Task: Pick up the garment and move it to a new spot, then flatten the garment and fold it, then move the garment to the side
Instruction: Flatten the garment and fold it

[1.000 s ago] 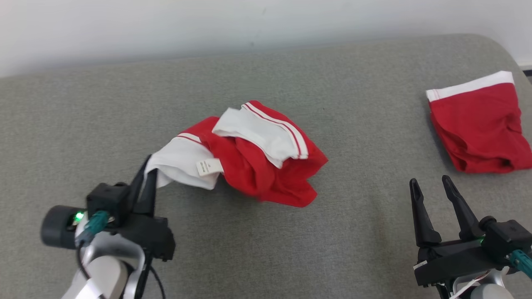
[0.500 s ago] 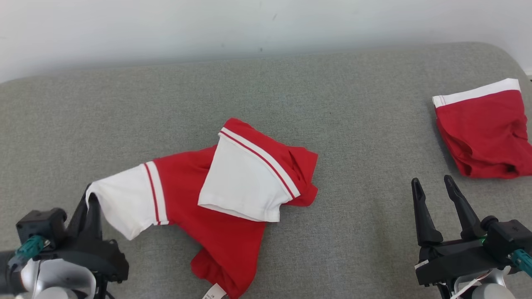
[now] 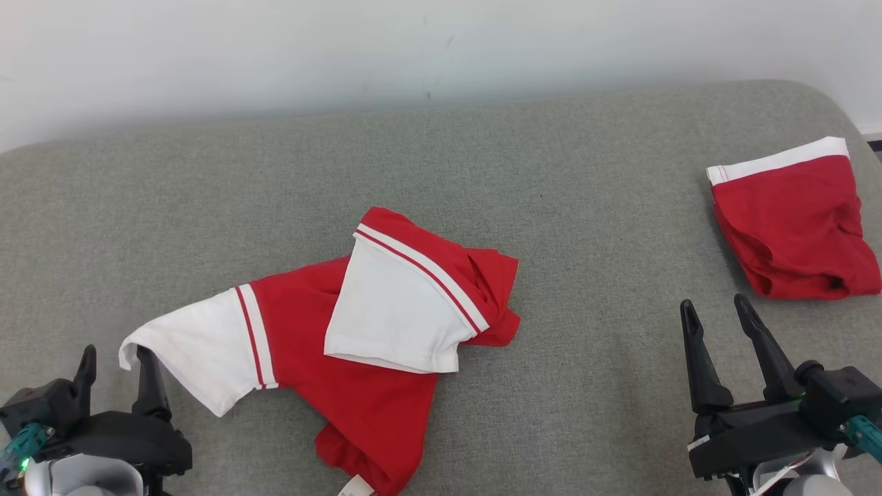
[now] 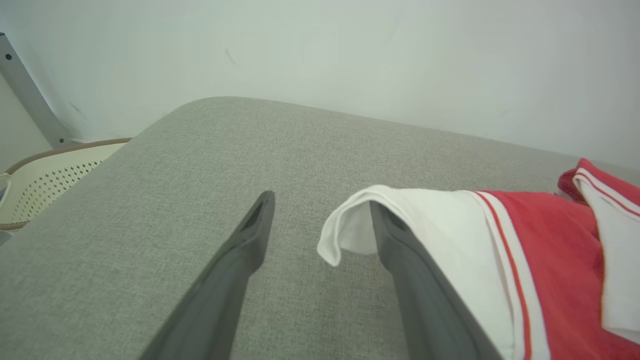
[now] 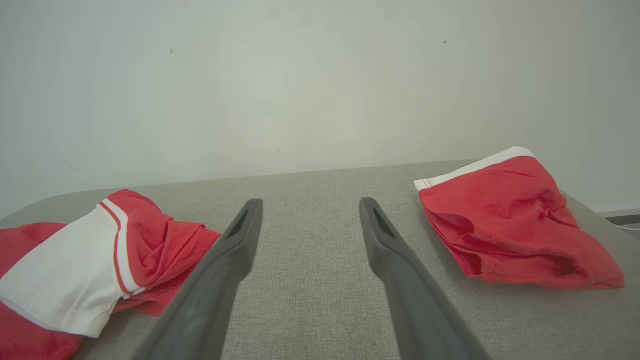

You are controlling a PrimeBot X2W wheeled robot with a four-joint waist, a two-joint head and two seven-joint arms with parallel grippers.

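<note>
Grey padded surface [image 3: 441, 158]: under everything, pale wall behind.
Garment [image 3: 310, 324]: red with white sleeves, crumpled mid-surface, stretched toward the near left, one sleeve folded across the body.
Red shorts [image 3: 792, 220]: folded, far right, well apart from the garment.
Right gripper [image 3: 713, 310]: near right, jaws wide apart, empty, over bare surface.
Left gripper [image 3: 115, 362]: near left, jaws wide apart; white sleeve end [image 4: 350, 225] draped on one finger, not pinched.
Label [image 3: 355, 488]: white, at the garment's near hem.

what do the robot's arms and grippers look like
Both the left gripper and right gripper have two long, dark, tapering fingers on a blocky black body. A teal cable plug enters each at the side, and a small green light glows on the left one. The forearms are pale silver-white.
</note>
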